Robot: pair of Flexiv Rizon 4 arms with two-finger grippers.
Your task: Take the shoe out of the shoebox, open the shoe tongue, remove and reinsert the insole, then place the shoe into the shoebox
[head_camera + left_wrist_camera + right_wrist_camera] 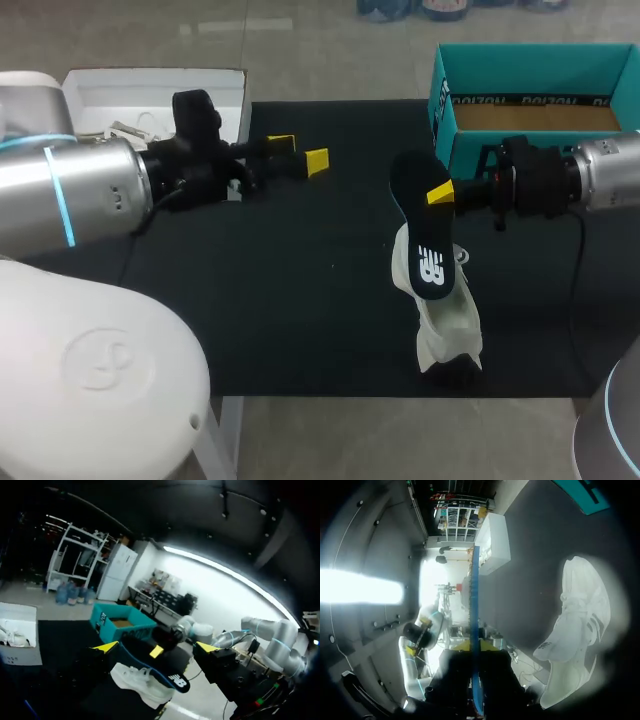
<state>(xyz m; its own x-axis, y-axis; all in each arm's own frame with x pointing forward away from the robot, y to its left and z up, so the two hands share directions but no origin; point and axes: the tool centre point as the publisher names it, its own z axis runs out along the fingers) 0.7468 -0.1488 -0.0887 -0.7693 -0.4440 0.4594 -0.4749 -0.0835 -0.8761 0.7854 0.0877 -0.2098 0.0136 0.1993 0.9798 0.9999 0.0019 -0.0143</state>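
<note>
The right fingers [438,192] grip the black insole [428,250] near one end, over the white shoe [448,325] lying on the worktop. The left fingers [317,161] stand open and empty. The insole looks light and floppy, so it is probably best pinched near an end.

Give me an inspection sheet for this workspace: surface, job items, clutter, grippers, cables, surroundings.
Surface: black mat on the table.
Job's things: white shoe lies on the mat, outside the teal shoebox. The black insole is held up over the shoe; whether its lower end is still inside cannot be told.
Clutter: white box at the mat's far left corner, something white inside.
Grippers: right gripper shut on the insole. Left gripper open and empty above the mat.
Cables: black cable hangs from the right arm's wrist.
Surroundings: water jugs and white shelving beyond the table.
</note>
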